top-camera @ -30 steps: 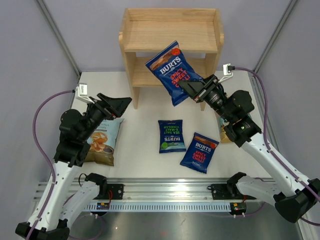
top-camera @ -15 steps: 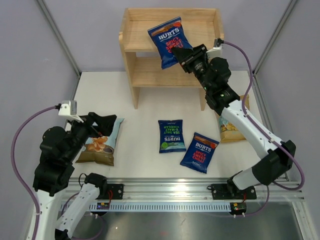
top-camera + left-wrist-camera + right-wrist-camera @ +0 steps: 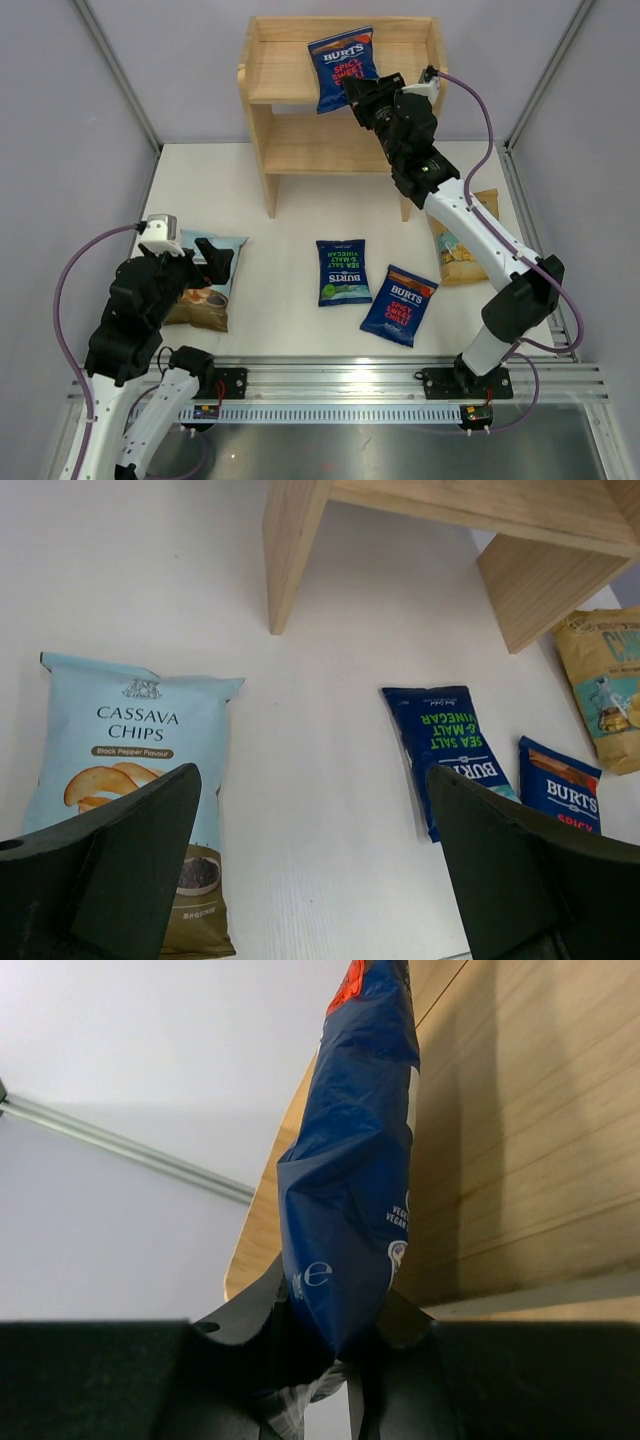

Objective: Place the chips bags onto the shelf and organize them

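Left arm [image 3: 135, 310] and right arm [image 3: 470, 225]: black joint housings, white links; purple cables [image 3: 58, 300] loop to white wrist cameras [image 3: 163, 230]; black fingers [image 3: 120, 870].

Bright, even light from above. Soft shadows lie under the shelf [image 3: 280, 70] on the table [image 3: 290, 200]. In both wrist views the jaws are dark and blurred; the table between the left jaws looks washed out.

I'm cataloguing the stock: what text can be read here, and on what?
"CASSAVA CHIPS", "Black Pepper Flavour": pale blue bag
"BURTS SEA SALT & MALT VINEGAR": green-label bag
"BURTS SPICY SWEET CHILLI": loose red-label bag; also held bag in right gripper
Yellow bag: print too blurred.
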You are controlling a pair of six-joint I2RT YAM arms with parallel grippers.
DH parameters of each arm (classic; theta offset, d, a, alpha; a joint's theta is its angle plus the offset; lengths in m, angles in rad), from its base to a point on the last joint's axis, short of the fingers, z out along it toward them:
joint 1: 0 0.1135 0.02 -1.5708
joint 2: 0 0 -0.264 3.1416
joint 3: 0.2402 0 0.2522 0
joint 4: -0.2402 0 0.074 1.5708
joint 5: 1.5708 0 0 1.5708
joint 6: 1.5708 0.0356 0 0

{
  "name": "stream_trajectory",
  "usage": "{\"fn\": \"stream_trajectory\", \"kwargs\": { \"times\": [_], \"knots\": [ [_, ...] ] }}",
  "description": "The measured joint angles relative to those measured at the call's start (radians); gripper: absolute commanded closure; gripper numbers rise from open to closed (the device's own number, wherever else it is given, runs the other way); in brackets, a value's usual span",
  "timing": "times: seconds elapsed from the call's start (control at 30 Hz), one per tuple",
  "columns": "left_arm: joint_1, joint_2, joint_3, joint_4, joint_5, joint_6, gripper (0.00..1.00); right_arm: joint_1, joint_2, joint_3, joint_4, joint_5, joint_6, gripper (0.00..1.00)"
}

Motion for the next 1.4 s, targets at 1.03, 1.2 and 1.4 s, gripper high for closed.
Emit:
{"fn": "stream_trajectory", "kwargs": {
  "times": [1.03,1.2,1.4],
  "knots": [
    [-0.043,-0.004,-0.072,0.002,-0.01,0.014,0.01,-0.243,-0.083,0.003,-0.197,-0.068,0.18,0.42],
    [-0.045,-0.004,-0.072,0.001,-0.011,0.014,0.01,-0.243,-0.105,0.005,-0.251,-0.075,0.18,0.4],
    [-0.045,-0.004,-0.072,0.002,-0.011,0.015,0.01,-0.243,-0.142,0.001,-0.323,-0.066,0.17,0.42]
  ]
}}
